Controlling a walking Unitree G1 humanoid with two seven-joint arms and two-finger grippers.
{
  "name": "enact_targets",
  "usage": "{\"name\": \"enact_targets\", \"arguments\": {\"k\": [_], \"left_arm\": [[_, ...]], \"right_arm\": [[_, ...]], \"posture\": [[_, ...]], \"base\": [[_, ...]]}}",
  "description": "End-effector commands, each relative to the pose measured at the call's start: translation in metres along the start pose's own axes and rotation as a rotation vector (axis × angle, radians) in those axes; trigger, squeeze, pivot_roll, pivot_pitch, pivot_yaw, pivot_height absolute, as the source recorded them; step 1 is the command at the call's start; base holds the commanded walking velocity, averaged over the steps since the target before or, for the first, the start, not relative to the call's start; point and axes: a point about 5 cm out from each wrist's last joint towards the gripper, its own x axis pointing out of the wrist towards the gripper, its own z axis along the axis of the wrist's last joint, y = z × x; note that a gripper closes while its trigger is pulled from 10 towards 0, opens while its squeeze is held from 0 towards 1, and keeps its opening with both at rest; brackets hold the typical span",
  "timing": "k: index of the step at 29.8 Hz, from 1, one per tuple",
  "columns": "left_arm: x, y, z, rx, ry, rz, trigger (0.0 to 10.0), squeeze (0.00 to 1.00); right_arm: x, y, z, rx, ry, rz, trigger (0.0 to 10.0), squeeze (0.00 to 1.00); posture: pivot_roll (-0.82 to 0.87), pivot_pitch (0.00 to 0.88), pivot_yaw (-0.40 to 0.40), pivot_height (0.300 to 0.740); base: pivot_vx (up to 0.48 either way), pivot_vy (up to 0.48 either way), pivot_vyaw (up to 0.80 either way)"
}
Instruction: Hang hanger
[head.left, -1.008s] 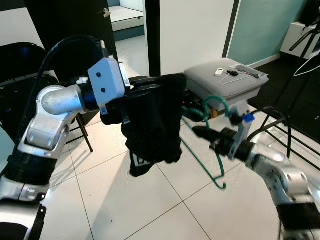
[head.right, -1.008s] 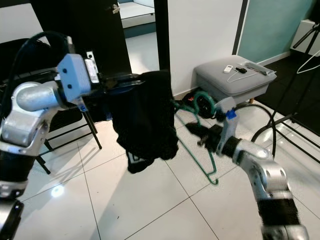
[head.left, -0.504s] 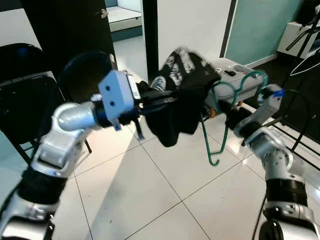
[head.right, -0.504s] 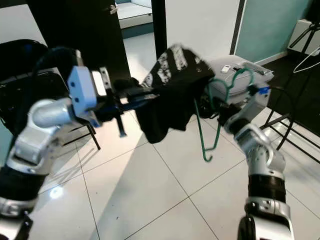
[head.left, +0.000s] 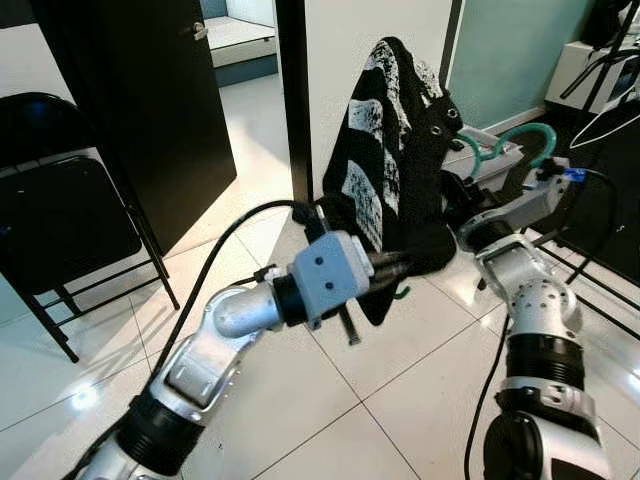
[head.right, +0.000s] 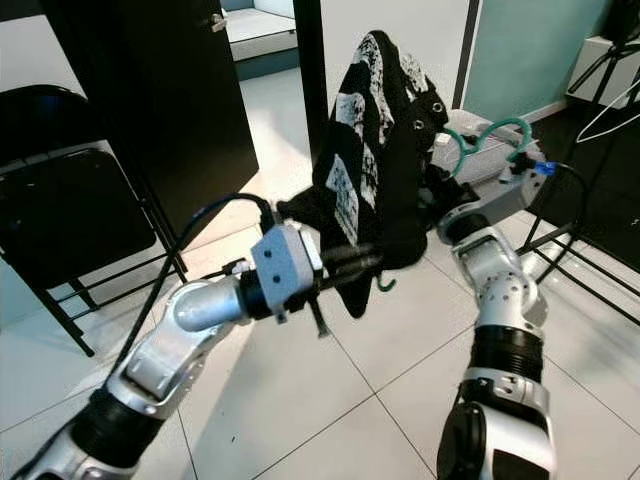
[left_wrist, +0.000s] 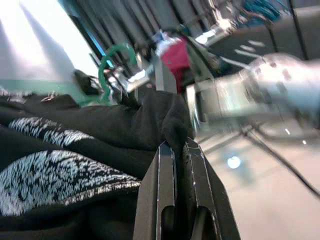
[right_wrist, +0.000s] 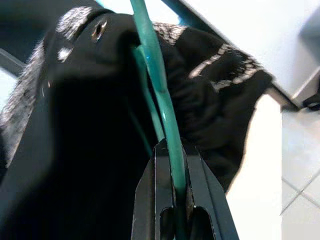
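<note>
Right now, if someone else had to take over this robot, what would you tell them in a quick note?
Left gripper: shut on the garment, pinching its lower fold.
Right gripper: shut on the green hanger, which runs up past the garment.
The garment, black with white print, is lifted high between both arms, in front of the white wall; the hanger's hook sticks out below the left gripper.
Done: the garment and the hanger are both gripped.
Left: get the garment onto the hanger, carry it to a rail and hook the hanger on, then let go. I can't make out a rail for certain.
</note>
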Motion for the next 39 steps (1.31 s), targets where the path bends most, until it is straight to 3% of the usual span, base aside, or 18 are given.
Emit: {"name": "enact_targets", "arguments": {"k": [1,3,6,9,10,12,14,17,20,25,27,32,39], "left_arm": [[0.007,-0.012,-0.003,-0.011,0.014,-0.047,10.0,0.0],[0.009,-0.013,-0.005,-0.004,0.023,-0.043,10.0,0.0],[0.0,-0.012,-0.029,0.117,0.176,-0.067,10.0,0.0],[-0.025,0.012,-0.047,0.223,0.311,0.013,10.0,0.0],[-0.025,0.012,-0.047,0.223,0.311,0.013,10.0,0.0],[-0.042,0.031,-0.052,0.28,0.38,0.074,10.0,0.0],[-0.049,0.038,-0.053,0.3,0.403,0.097,10.0,0.0],[-0.073,0.058,-0.054,0.366,0.481,0.138,10.0,0.0],[-0.082,0.063,-0.054,0.386,0.508,0.151,10.0,0.0],[-0.08,0.057,-0.053,0.376,0.485,0.142,10.0,0.0],[-0.073,0.046,-0.053,0.339,0.447,0.124,10.0,0.0],[-0.061,0.035,-0.048,0.27,0.366,0.134,10.0,0.0],[-0.049,0.03,-0.035,0.205,0.263,0.153,10.0,0.0]], "right_arm": [[0.004,0.015,0.011,-0.004,-0.06,0.04,10.0,0.0],[0.005,0.017,0.009,0.031,-0.063,0.047,10.0,0.0],[0.007,0.021,0.011,0.081,-0.073,0.062,10.0,0.0],[0.005,0.024,0.013,0.096,-0.062,0.094,10.0,0.0],[0.005,0.024,0.013,0.096,-0.062,0.094,10.0,0.0],[0.003,0.025,0.016,0.109,-0.073,0.11,10.0,0.0],[0.003,0.026,0.018,0.118,-0.083,0.113,10.0,0.0],[0.001,0.027,0.032,0.198,-0.188,0.129,10.0,0.0],[0.0,0.029,0.044,0.227,-0.264,0.145,10.0,0.0],[-0.001,0.027,0.053,0.199,-0.311,0.129,10.0,0.0],[0.0,0.024,0.057,0.14,-0.332,0.084,10.0,0.0],[-0.001,0.013,0.06,0.094,-0.366,-0.018,10.0,0.0],[-0.001,0.008,0.063,0.009,-0.389,-0.079,10.0,0.0]], "posture": [[-0.05,0.0,0.038,0.74],[-0.06,0.0,0.043,0.74],[-0.07,0.0,0.051,0.74],[-0.07,0.0,0.05,0.74],[-0.07,0.0,0.05,0.74],[-0.07,0.003,0.051,0.74],[-0.07,0.003,0.051,0.74],[-0.06,0.004,0.047,0.74],[-0.06,0.003,0.046,0.74],[-0.06,0.004,0.043,0.74],[-0.06,0.002,0.04,0.74],[-0.06,0.0,0.036,0.74],[-0.05,0.0,0.037,0.74]], "base": [[0.0,0.0,0.0],[0.0,0.0,0.0],[0.0,0.0,0.0],[0.0,0.0,0.0],[0.0,0.0,0.0],[0.0,0.0,0.0],[0.0,0.0,0.0],[0.0,0.0,0.0],[0.0,0.0,0.0],[0.0,0.0,0.0],[0.0,0.0,0.0],[0.0,0.0,0.0],[0.0,0.0,0.0]]}}
